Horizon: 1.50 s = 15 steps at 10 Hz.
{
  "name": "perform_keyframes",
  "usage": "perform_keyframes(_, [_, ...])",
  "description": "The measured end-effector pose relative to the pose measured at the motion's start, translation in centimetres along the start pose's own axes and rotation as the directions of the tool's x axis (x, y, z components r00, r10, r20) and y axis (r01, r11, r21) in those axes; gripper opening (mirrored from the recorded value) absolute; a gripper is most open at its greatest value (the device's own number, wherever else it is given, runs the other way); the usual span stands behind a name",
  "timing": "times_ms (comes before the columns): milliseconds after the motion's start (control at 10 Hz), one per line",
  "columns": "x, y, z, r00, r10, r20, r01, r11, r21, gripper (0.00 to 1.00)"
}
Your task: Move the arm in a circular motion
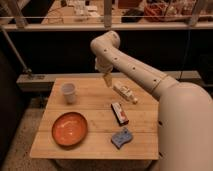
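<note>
Wooden table (92,107): orange bowl (69,128) and blue item (122,137) up front, cup (69,93) farther back, all low, so we read them as bystanders. The arm (131,69) arches over the far side. Its gripper (106,80) hangs above the boards holding nothing, which suits a free-air sweep; we can't tell if it's open or closed.
</note>
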Motion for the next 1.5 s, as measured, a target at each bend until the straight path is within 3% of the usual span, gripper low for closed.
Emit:
perform_keyframes(100, [2.7,0.6,-0.2,0.997,0.076,-0.008,-0.075,0.997,0.008,0.8])
perform_keyframes(300, [6.9,2.4,-0.5,0.977,0.212,-0.017,-0.212,0.977,0.012,0.8])
perform_keyframes(500, [10.9,6.0,-0.5,0.935,0.353,-0.033,-0.353,0.936,0.011,0.8])
perform_keyframes(700, [13.0,11.4,-1.3,0.884,0.466,-0.044,-0.466,0.885,0.02,0.8])
perform_keyframes(800, [13.1,14.0,-1.8,0.867,0.496,-0.047,-0.495,0.868,0.021,0.8])
perform_keyframes(900, [12.9,15.8,-2.2,0.861,0.506,-0.051,-0.505,0.863,0.021,0.8])
perform_keyframes(1000, [12.2,17.4,-2.4,0.861,0.505,-0.051,-0.505,0.863,0.015,0.8])
perform_keyframes(1300, [8.9,18.8,-2.4,0.892,0.449,-0.052,-0.45,0.893,-0.01,0.8])
perform_keyframes(1500, [4.1,17.9,-2.1,0.931,0.362,-0.04,-0.363,0.931,-0.036,0.8])
